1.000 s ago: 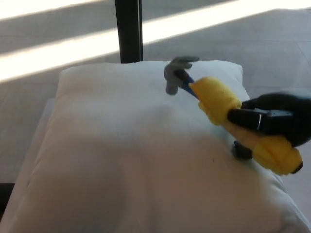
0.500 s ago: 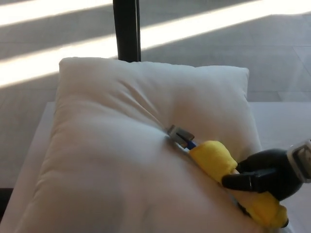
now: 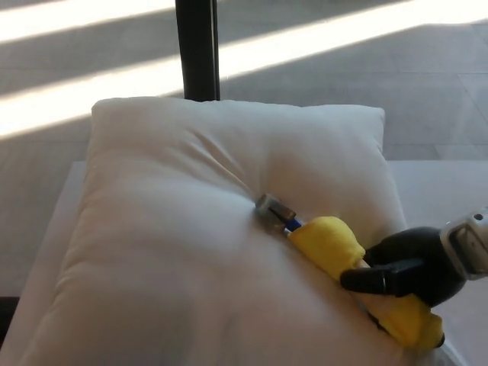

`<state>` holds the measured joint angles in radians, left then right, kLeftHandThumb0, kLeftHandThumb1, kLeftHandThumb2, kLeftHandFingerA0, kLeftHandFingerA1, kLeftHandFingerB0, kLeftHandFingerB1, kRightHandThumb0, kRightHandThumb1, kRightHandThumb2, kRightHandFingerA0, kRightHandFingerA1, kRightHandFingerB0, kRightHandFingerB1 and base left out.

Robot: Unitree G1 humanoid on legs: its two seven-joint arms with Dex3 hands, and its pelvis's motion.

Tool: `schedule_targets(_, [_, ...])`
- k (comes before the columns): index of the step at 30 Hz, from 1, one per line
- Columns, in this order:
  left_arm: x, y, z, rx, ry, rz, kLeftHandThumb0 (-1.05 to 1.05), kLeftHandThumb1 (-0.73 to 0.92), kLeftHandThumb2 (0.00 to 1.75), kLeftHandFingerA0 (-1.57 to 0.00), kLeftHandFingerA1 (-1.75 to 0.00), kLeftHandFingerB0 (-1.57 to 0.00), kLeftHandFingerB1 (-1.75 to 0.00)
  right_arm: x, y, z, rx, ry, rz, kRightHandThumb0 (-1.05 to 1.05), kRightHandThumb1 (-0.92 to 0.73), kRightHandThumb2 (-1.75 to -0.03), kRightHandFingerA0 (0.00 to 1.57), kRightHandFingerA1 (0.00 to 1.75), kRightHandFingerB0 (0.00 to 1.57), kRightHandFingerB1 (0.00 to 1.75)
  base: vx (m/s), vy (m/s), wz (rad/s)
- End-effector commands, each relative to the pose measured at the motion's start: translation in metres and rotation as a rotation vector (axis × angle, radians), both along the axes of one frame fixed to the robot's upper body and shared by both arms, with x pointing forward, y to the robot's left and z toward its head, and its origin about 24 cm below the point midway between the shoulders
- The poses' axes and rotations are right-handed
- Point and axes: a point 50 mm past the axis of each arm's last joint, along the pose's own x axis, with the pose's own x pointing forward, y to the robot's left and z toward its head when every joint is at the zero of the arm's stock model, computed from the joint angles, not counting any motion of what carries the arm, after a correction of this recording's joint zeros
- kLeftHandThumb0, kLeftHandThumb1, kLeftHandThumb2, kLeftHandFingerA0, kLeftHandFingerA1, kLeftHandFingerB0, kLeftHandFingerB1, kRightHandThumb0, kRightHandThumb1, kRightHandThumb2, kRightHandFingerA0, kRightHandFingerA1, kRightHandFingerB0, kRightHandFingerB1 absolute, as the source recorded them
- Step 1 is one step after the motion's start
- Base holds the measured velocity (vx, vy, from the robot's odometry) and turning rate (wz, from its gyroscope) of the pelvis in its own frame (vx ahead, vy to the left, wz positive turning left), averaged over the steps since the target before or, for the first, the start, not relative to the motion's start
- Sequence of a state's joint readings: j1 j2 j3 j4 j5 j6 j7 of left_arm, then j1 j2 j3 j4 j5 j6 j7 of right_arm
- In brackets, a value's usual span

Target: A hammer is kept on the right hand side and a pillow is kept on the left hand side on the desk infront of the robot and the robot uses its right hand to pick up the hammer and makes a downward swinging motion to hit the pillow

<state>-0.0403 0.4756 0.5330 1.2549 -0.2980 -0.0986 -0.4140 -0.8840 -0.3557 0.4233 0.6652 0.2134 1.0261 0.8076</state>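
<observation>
Hammer (image 3: pixel 335 259) sat gripped in the right hand (image 3: pixel 412 267), head seemingly sunk into the pillow (image 3: pixel 175 229); lifting looked next.

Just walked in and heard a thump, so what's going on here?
The robot's right hand is shut on a hammer with a yellow padded handle. The hammer's metal head is pressed down into a white pillow, which creases around that spot. The pillow lies on a white desk in front of the robot. The left hand is not in view. So the hammer is down on the pillow at the bottom of a hit.
</observation>
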Motion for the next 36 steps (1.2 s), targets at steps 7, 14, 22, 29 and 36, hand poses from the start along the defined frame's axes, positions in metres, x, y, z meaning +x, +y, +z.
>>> schedule_targets(7, [-0.003,0.006,0.005,0.027,0.01,0.002,-0.7,0.8,0.64,-0.57,-0.58,-0.42,-0.44,0.012,-0.011,0.057,0.152,-0.092,-0.046,-0.37,-0.52,-1.1,1.04,1.75,0.64,1.72,0.0,0.0,0.0])
schedule_targets(14, [-0.002,0.005,0.004,0.014,0.003,0.004,-0.7,0.8,0.64,-0.57,-0.58,-0.43,-0.44,0.022,-0.019,0.129,0.451,-0.247,-0.059,-0.38,-0.57,-1.08,1.07,1.75,0.84,1.71,0.0,0.0,0.0])
schedule_targets(22, [-0.003,0.006,0.004,0.004,0.0,0.018,-0.7,0.8,0.63,-0.56,-0.59,-0.44,-0.45,0.023,-0.052,0.162,0.601,-0.292,-0.246,-0.31,-0.67,-0.99,1.05,1.75,0.7,1.68,0.0,0.0,0.0])
schedule_targets(29, [-0.003,0.006,0.004,0.014,0.003,-0.001,-0.7,0.81,0.64,-0.57,-0.6,-0.43,-0.45,0.02,-0.085,0.158,0.558,-0.363,-0.452,-0.33,-0.68,-1.08,1.03,1.75,0.7,1.75,0.0,0.0,0.0])
schedule_targets(36, [-0.004,0.007,0.005,0.005,-0.003,0.017,-0.69,0.81,0.64,-0.56,-0.58,-0.43,-0.45,0.016,-0.124,0.133,0.198,-0.588,-0.679,-0.3,-0.76,-1.03,0.99,1.75,0.63,1.75,0.0,0.0,0.0])
